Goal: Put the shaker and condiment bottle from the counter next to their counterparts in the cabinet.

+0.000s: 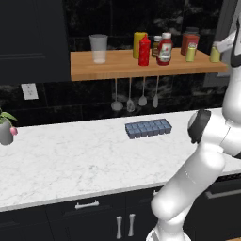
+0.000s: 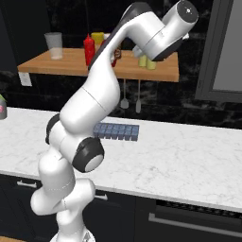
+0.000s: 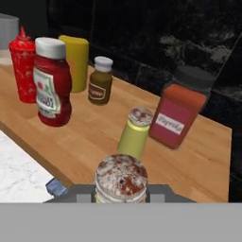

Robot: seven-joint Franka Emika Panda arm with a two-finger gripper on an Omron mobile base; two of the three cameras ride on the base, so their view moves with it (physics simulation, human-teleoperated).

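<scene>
Shaker [image 3: 122, 179], small and rigid with a speckled cap, sits clamped in the end effector [image 3: 122, 197] just above the front of the cabinet shelf [image 3: 94, 137], close in front of its same-sized counterpart shaker [image 3: 135, 132]. It looks light, hard and smooth-sided, so it could slip; a grip around the cylindrical body below the cap seems safest. The red condiment bottle [image 3: 22, 66] already stands on the shelf beside the ketchup bottle [image 3: 52, 82].

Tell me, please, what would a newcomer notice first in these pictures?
Probably the white arm reaching up to the wooden shelf, its gripper shut on a shaker. Next, the jars lined up there: the plain red bottle beside the ketchup bottle, a second shaker just ahead.
</scene>
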